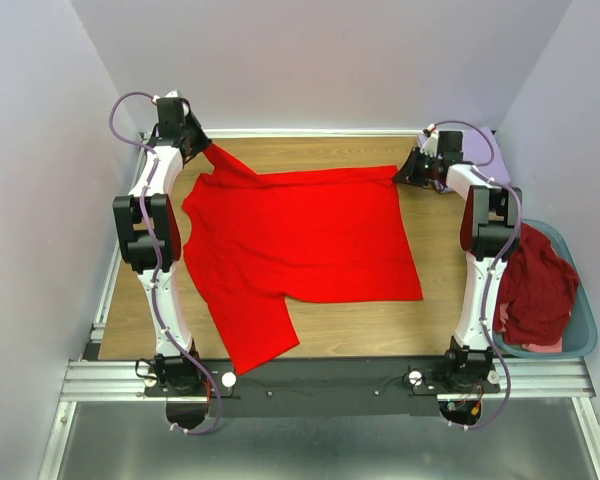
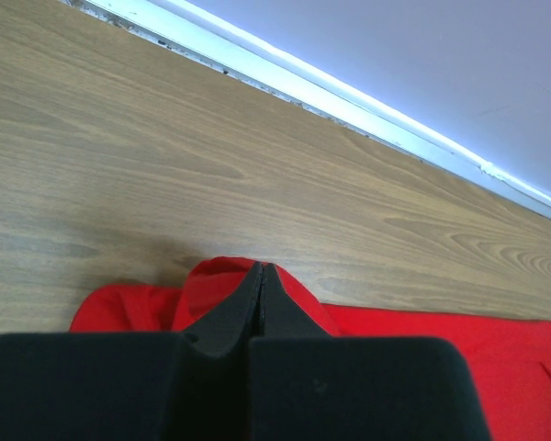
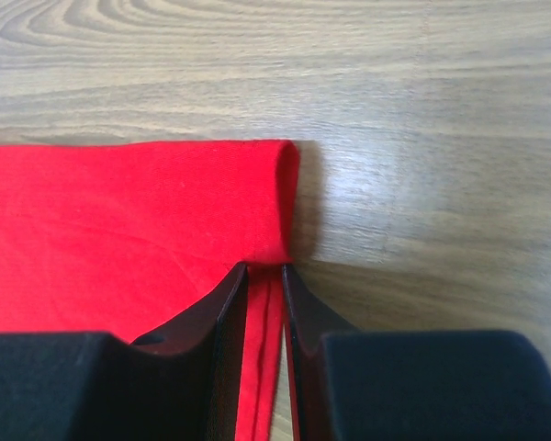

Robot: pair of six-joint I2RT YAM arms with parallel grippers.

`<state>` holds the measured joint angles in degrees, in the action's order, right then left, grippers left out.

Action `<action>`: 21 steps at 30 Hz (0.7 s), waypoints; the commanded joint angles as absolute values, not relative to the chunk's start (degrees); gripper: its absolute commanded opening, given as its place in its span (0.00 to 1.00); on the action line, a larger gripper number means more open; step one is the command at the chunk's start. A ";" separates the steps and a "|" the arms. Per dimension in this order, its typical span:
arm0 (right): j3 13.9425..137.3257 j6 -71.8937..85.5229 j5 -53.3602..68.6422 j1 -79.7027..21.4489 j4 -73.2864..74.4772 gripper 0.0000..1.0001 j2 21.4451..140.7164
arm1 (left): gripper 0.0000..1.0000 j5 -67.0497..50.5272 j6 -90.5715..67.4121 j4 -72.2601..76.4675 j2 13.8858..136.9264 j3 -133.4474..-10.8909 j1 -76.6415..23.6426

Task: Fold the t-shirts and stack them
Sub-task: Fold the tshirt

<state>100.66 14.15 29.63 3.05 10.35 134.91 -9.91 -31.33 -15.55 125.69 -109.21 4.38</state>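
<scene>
Red shirt (image 1: 300, 235): lies open and flat across the middle of the table (image 1: 380, 325). One sleeve points to the near left corner and the other is drawn up toward the far left corner.
Placement, reason: judged to need holding at both far ends so the far edge stays taut and the cloth lies smooth for a first fold toward the near edge.
Left gripper (image 1: 202, 150): at the far left corner, jaws pressed together on a raised bump of the far sleeve.
Right gripper (image 1: 405, 172): near the far right corner, jaws a narrow slit apart, around the doubled edge of the shirt's far right corner, not yet closed on it.
Maroon shirts (image 1: 535, 285): heaped in the basket (image 1: 580, 340) beyond the right edge, unfolded.
Progress: no fold made in the red shirt; the stack is begun with a folded lavender shirt at the far right corner.
</scene>
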 commanded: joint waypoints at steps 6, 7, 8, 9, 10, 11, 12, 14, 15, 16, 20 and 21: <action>99.31 15.29 24.43 3.43 11.07 0.30 133.86 | 0.00 -11.60 -30.50 -15.91 123.40 -108.46 4.31; 99.32 15.29 24.78 3.43 11.07 0.30 133.94 | 0.00 -11.69 -30.50 -15.82 123.49 -108.46 4.31; 99.49 15.03 25.83 3.43 10.99 0.30 134.21 | 0.00 -11.69 -30.50 -15.73 123.49 -108.46 4.31; 99.67 14.94 26.54 3.43 10.90 0.30 134.47 | 0.00 -11.69 -30.50 -15.82 123.40 -108.46 4.31; 99.84 14.94 27.33 3.43 10.90 0.30 134.65 | 0.00 -11.60 -30.50 -15.82 123.40 -108.46 4.39; 99.93 14.94 28.20 3.34 10.90 0.30 135.00 | 0.00 -11.60 -30.50 -15.82 123.40 -108.46 4.31; 100.19 14.85 29.87 3.43 10.81 0.29 135.52 | 0.00 -11.78 -30.50 -15.82 123.31 -108.46 4.31; 100.72 14.94 30.93 3.34 10.63 0.29 136.05 | 0.00 -11.69 -30.50 -15.82 123.31 -108.46 4.31; 100.81 14.94 31.72 3.34 10.46 0.29 136.40 | 0.00 -11.69 -30.41 -15.82 123.31 -108.46 4.39; 101.16 15.12 32.08 3.34 10.11 0.29 136.49 | 0.00 -11.78 -30.41 -15.91 123.31 -108.46 4.31; 102.92 16.08 34.53 3.25 9.49 0.28 137.72 | 0.00 -11.78 -30.41 -15.73 123.22 -108.37 4.31; 103.35 16.26 34.80 3.25 9.32 0.28 137.90 | 0.00 -11.86 -30.41 -15.91 123.22 -108.37 4.31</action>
<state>100.99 15.42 31.46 3.11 9.89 135.33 -10.20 -31.29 -15.55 125.69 -109.14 4.38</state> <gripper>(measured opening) 0.285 0.004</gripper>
